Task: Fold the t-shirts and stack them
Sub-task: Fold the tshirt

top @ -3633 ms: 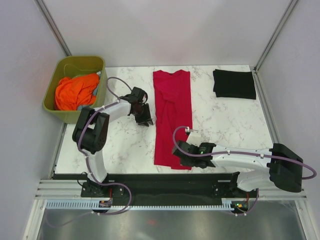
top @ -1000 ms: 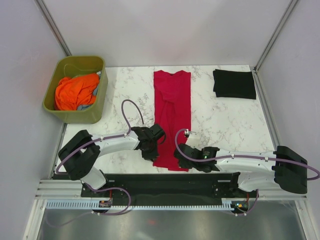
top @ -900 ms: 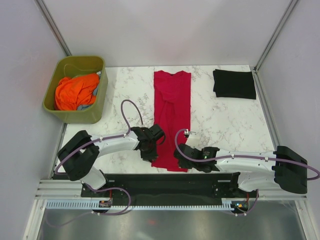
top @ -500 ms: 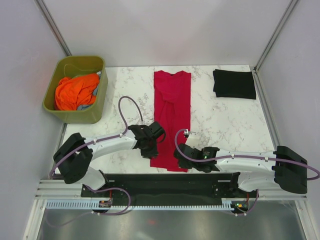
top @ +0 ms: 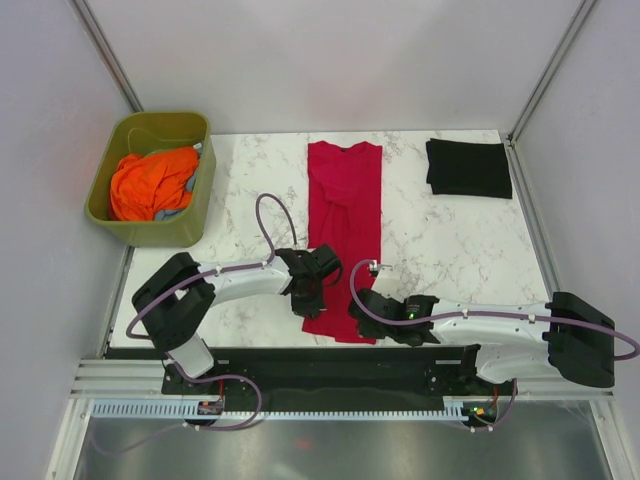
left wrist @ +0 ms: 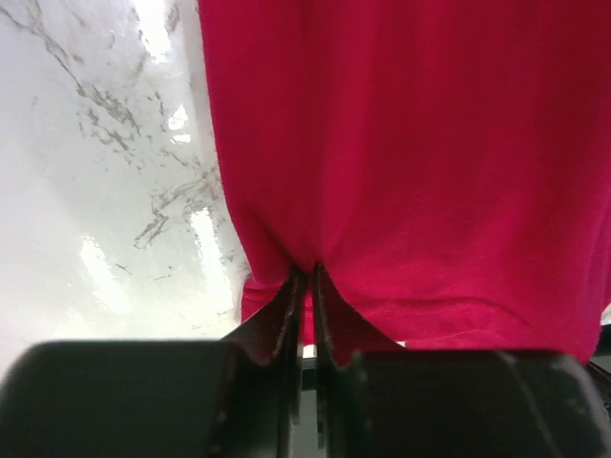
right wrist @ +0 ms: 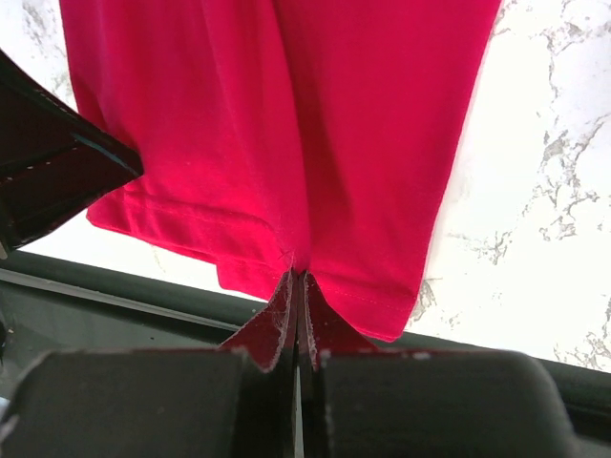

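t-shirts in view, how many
2: the red t-shirt laid lengthwise mid-table, the black t-shirt folded at the far right. The orange cloth in the green tub may hide more.

Marble tabletop (top: 450,240) with red tee (top: 345,200), black tee (top: 468,168)

right wrist: hem pinched

right gripper (right wrist: 297,286) fingers pressed together on the near hem of the red t-shirt (right wrist: 286,114), cloth puckering at the tips. shirt lies spread on the marble table (right wrist: 544,210), its near hem reaching over a dark strip (right wrist: 115,315). black part (right wrist: 48,172) sits at the shirt's left edge.
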